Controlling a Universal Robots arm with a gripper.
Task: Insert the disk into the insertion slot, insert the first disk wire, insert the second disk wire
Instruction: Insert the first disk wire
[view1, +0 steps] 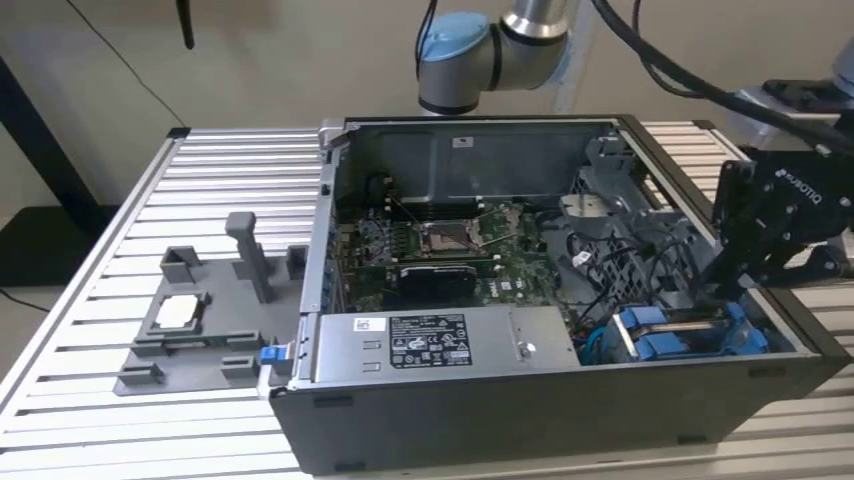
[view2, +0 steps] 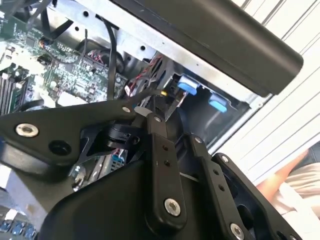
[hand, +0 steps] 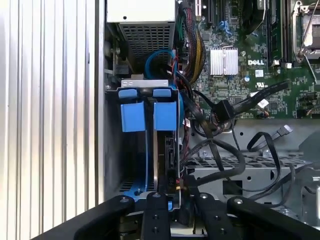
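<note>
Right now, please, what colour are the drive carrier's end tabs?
Bright blue tabs, clearest in the first wrist view.

We see the disk (hand: 166, 150) standing on edge in its blue frame, seated in the insertion slot (hand: 112, 150). A black wire (hand: 222, 111) lies just beside it.

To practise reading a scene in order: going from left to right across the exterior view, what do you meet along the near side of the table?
Grey plastic stand → silver labelled box inside the computer case → blue disk frames.
</note>
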